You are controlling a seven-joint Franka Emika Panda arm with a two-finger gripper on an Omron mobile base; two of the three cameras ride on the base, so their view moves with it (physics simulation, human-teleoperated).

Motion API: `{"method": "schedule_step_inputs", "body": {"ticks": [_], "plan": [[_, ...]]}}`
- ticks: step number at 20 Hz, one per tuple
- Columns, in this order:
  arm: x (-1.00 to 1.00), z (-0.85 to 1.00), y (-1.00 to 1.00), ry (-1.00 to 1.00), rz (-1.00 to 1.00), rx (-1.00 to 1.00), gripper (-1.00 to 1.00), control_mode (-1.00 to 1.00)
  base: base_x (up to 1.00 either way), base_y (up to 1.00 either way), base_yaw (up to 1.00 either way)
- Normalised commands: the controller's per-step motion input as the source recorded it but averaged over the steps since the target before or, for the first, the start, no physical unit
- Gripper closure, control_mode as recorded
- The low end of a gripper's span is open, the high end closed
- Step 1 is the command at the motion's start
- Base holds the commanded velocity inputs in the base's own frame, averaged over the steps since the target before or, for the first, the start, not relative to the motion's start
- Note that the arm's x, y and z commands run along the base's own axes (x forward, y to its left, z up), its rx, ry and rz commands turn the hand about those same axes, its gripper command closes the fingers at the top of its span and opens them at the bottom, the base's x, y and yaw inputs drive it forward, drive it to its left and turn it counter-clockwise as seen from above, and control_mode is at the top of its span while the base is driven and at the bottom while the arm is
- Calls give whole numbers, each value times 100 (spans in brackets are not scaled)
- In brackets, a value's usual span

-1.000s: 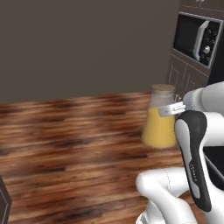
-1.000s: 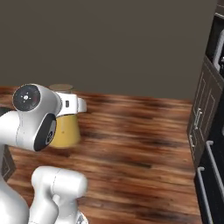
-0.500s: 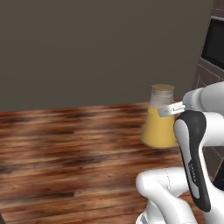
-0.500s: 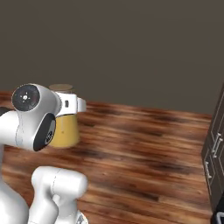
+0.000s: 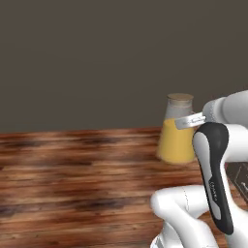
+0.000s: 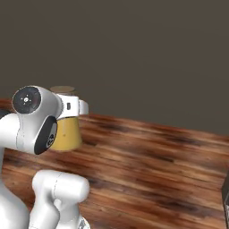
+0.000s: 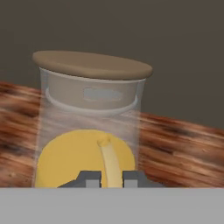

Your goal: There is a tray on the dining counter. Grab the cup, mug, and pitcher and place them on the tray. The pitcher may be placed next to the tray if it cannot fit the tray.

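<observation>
Orange liquid fills the lower half of the clear glass pitcher (image 7: 89,127), which sits directly ahead of the claw (image 7: 108,178) and close against it, upright under its tan lid (image 7: 92,64); in the hand view the two dark fingertips stand narrow on either side of a thin pale handle-like strip on the pitcher's side, so the claw appears closed on the pitcher by that strip. In the left base view the pitcher (image 5: 177,131) hangs just beyond the arm's wrist, and in the right base view it (image 6: 65,127) is partly behind the white wrist, with brown wooden floor (image 5: 77,179) well below and beyond it and a plain dark wall behind. Judging from this, the step in hand is the carry: the pitcher is lifted and travelling with the base, and neither the tray nor the bench is anywhere ahead of the claw. The next move likely calls for bringing the bench and tray in front of the claw, keeping the pitcher upright so the liquid does not tip, then lowering it onto the tray or just beside it if room is short. The pitcher's bottom edge is cut off in the hand view, so the exact contact of the fingertips with the glass is hard to make out
</observation>
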Motion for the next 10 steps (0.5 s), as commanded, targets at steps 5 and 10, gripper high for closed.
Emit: {"method": "schedule_step_inputs", "body": {"ticks": [5, 10], "plan": [[0, 0, 0, 0, 0, 0, 100, 100, 100, -11, 36], [0, 0, 0, 0, 0, 0, 100, 100, 100, -23, 48]]}}
